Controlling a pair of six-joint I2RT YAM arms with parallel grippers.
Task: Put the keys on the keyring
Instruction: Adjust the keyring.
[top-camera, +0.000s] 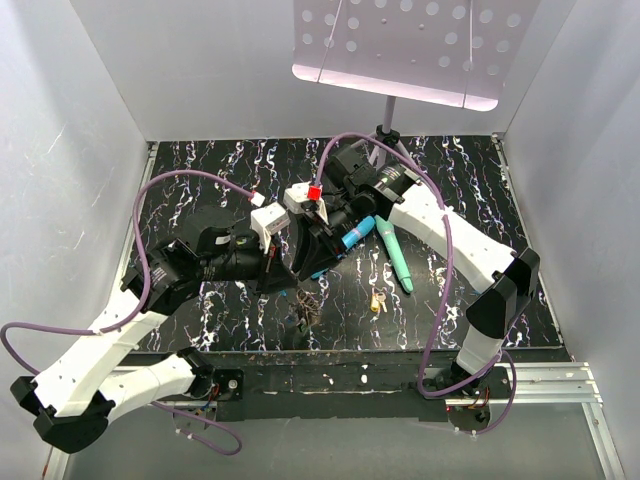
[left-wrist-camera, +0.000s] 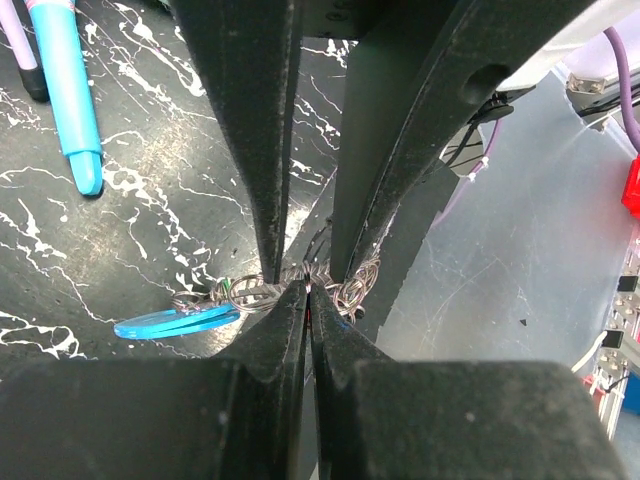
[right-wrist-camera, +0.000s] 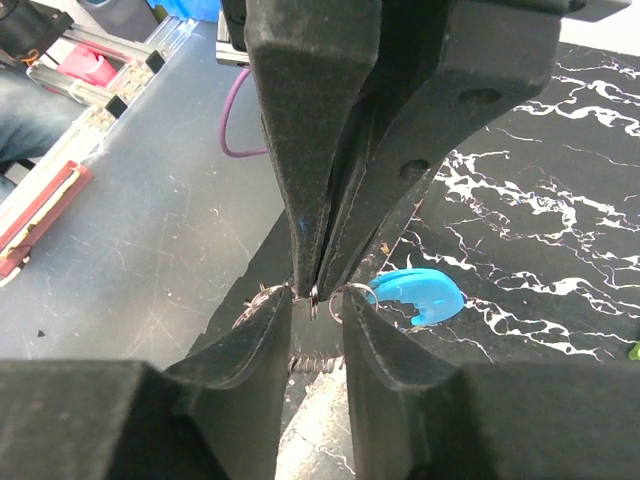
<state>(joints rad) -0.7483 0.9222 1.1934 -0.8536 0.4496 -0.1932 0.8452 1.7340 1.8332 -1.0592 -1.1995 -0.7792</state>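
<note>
Left tool: pressed together — pinching the keyring.
Right tool: spread, straddling the keyring.
Table edge: near, at 6 o'clock.

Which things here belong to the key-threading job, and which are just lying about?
Job: keyring; yellow key.
Lying about: teal pen; blue pen.

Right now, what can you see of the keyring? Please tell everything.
The keyring is thin grey metal wire, twisted into small loops, with a bright blue piece against one side. It is held near the black table's front edge. The left gripper is shut on the wire; the right gripper has its jaws apart, one on each side, touching loops. Its whole shape is hidden.
</note>
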